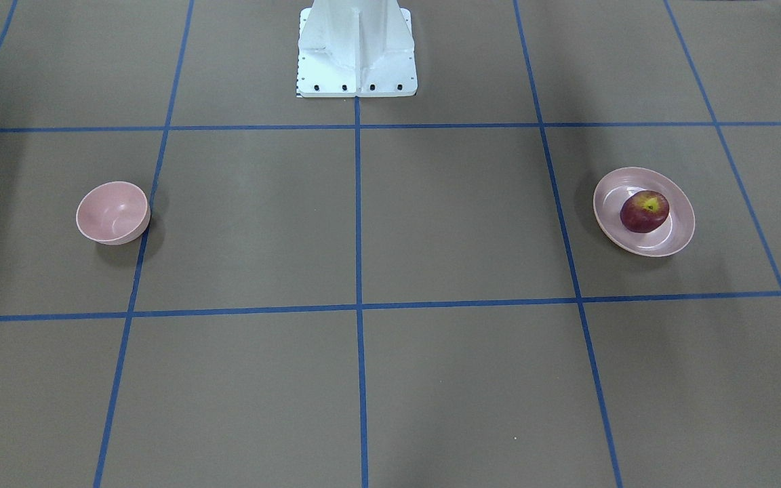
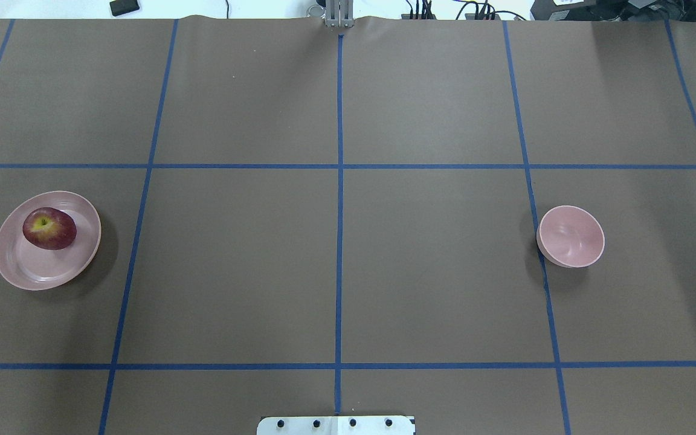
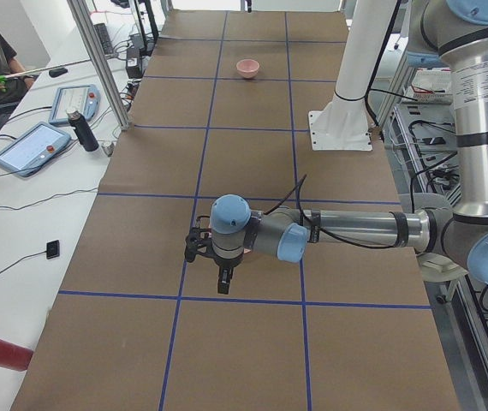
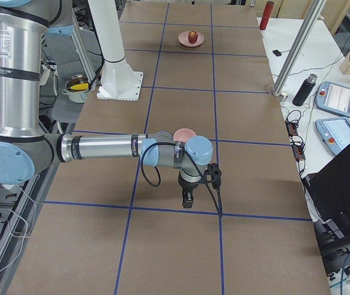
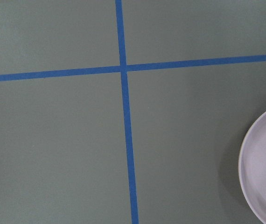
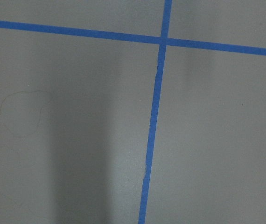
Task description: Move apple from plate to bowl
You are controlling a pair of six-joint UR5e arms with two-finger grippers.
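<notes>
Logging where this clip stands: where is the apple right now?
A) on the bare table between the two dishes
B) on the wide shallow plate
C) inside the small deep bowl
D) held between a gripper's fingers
B: the apple sits stem-up on the plate, and the bowl far off to the other side has nothing in it.

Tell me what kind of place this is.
Probably a robotics lab workcell: industrial robot arms, a table gridded with blue tape, and teach pendants on a side bench.
</notes>
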